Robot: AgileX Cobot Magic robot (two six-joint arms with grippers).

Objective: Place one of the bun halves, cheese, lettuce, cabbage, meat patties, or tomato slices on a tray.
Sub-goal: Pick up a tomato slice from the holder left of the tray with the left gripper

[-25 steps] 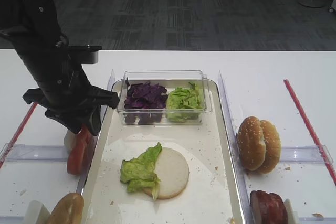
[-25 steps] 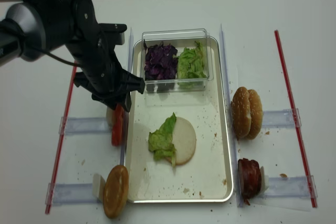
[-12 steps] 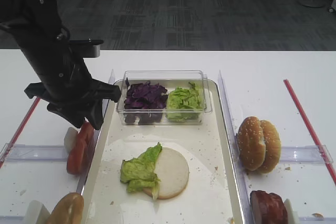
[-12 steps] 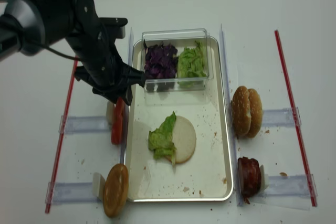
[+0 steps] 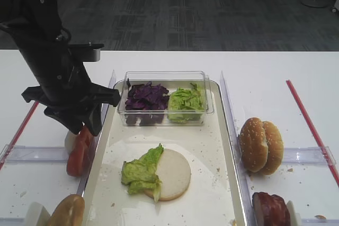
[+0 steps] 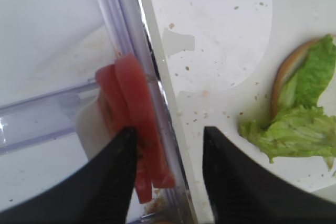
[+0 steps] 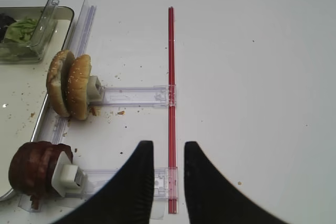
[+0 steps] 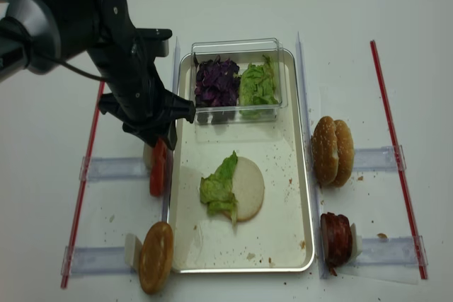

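The left gripper is held with jaws partly open astride the tomato slices, one finger touching them. The right gripper is seen partly open, empty.

One high camera looks from the front, slanted down over the tray toward the floor at 12 o'clock. The second high camera looks almost straight down; both share the tray. The right wrist camera looks down from some height at the buns, at its 9 o'clock. The left wrist camera is very near the tomato slices.
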